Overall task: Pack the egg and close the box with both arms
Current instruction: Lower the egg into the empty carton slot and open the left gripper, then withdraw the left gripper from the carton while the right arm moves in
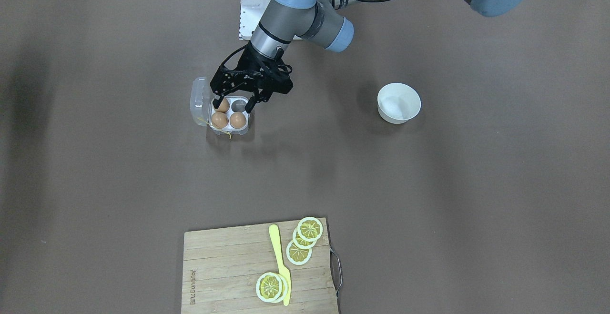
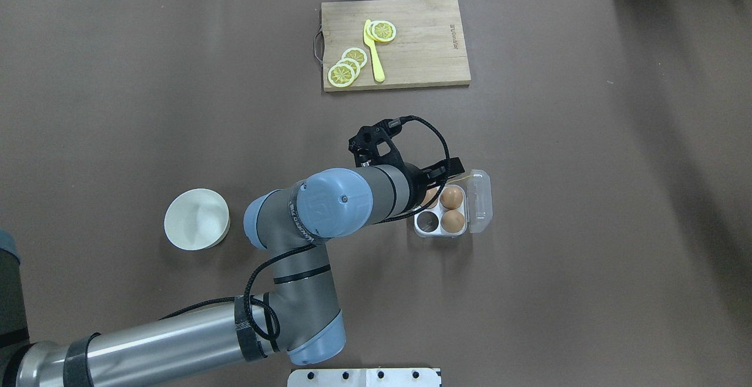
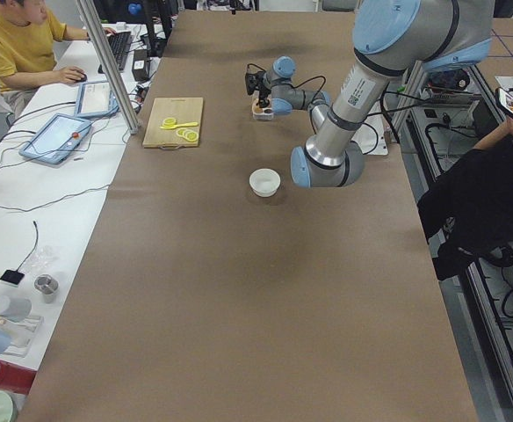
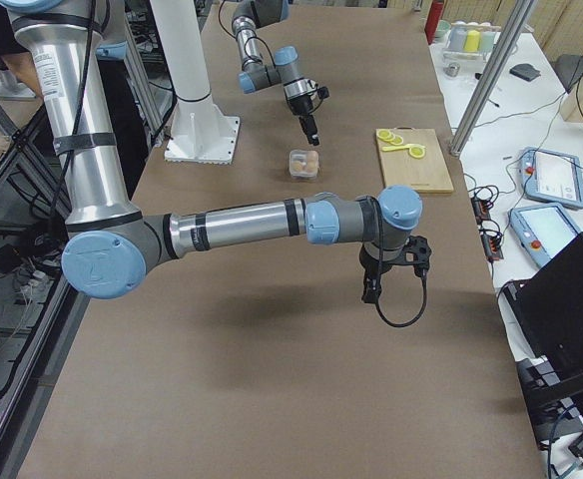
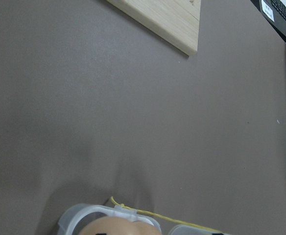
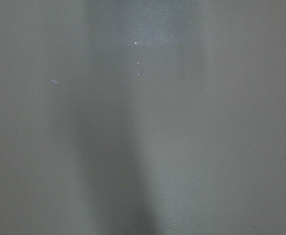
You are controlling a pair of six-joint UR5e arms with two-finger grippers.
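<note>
The clear box stands on the brown table with its lid open, hinged out to the side. It holds three brown eggs: two in the far cells and one in a near cell; the fourth cell is empty. A thin yellow tie hangs at its edge. My left gripper hovers just over the box, fingers spread wide, holding nothing. The box also shows in the overhead view. My right gripper hangs above bare table, seen only from the side; it is open.
A white bowl sits on my left side. A wooden cutting board with lemon slices and a yellow knife lies at the far edge. The white base block is behind the box.
</note>
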